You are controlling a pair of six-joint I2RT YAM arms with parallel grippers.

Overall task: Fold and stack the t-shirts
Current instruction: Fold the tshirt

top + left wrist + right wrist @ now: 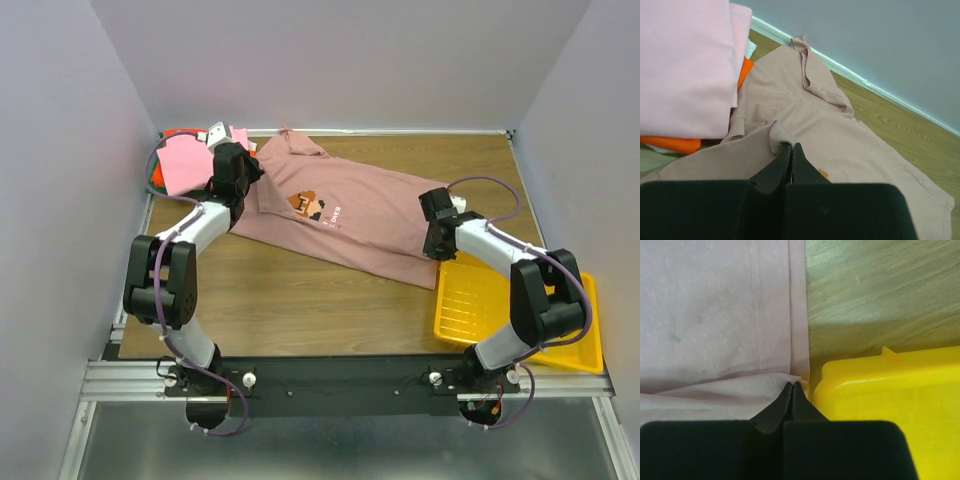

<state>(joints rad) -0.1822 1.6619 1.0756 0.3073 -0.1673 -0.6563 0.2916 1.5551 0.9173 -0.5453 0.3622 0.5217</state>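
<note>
A dusty mauve t-shirt point(350, 215) with a small chest print point(312, 205) lies spread diagonally across the table. My left gripper point(791, 146) is shut on a small pinched fold of its cloth point(779, 134) by the shirt's left side point(240, 190). The right gripper point(793, 385) is shut on the hem corner point(782, 379) of the same shirt, right beside the yellow tray point(890, 390). At the far left corner sits a stack of folded tees: bright pink point(185, 165) on top, orange-red point(675, 144) and green point(152, 182) underneath.
The yellow plastic tray point(480, 300) sits at the near right edge of the table, overhanging it a little. Grey walls close in the table on three sides, with a white rail point(875, 87) along the back edge.
</note>
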